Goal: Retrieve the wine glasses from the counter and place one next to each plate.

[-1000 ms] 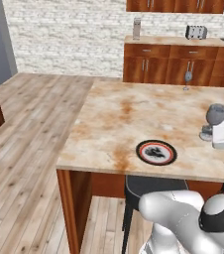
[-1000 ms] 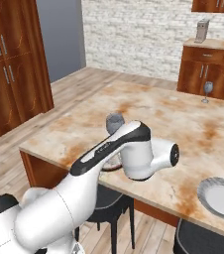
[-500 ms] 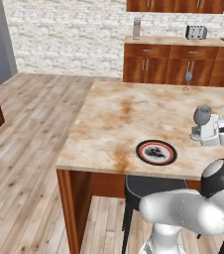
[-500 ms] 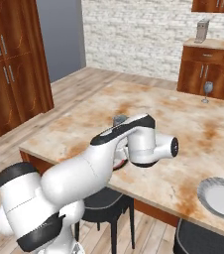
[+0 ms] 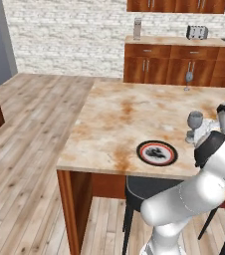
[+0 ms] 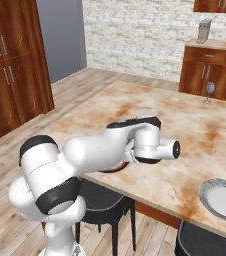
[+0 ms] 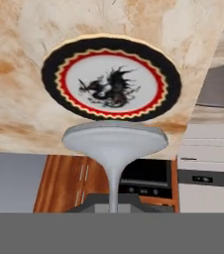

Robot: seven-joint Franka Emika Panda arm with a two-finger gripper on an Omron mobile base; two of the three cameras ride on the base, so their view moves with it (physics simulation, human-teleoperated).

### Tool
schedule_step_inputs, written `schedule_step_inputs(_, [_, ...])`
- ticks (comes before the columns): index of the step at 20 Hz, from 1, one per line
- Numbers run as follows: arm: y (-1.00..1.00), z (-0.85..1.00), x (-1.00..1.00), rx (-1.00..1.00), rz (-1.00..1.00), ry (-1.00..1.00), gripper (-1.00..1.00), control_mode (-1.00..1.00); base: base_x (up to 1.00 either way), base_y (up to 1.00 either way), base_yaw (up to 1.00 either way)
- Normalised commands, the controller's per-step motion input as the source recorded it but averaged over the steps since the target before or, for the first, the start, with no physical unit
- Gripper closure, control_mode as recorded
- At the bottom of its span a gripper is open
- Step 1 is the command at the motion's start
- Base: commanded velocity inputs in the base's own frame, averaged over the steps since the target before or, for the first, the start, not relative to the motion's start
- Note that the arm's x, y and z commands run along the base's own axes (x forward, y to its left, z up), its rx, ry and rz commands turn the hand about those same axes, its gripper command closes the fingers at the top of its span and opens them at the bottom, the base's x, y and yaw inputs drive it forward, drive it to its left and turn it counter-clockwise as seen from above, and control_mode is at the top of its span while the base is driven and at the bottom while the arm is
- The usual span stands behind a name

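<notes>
Base views flank the counter (image 5: 119, 119); hand view hangs close above it.

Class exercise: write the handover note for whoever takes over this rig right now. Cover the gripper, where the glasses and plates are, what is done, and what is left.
Gripper: shut on a wine glass, held by its stem above the counter, to the right of the red-and-black plate; the hand view shows the glass's foot close to that plate.
Second wine glass: stands at the counter's far edge.
Pale plate: near the counter's front edge, no glass beside it.
Done: first glass picked up.
Left: set it by the patterned plate, then fetch the far glass for the pale plate.
</notes>
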Motion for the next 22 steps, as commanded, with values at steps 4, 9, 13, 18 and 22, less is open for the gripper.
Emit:
schedule_step_inputs(4, [-0.27,-0.46,0.31,0.00,0.01,0.04,1.00,-1.00,0.00,0.00,0.00])
schedule_step_inputs(9, [-0.05,-0.42,0.17,0.00,0.05,0.00,1.00,-1.00,0.00,0.00,0.00])
schedule_step_inputs(13, [-0.08,-0.42,0.10,0.00,0.09,0.00,1.00,-1.00,0.00,0.00,0.00])
schedule_step_inputs(18, [-0.06,-0.33,0.24,0.00,0.06,0.00,1.00,-1.00,0.00,0.00,0.00])
schedule_step_inputs(22, [0.00,-0.34,0.29,0.00,0.04,0.00,1.00,-1.00,0.00,0.00,0.00])
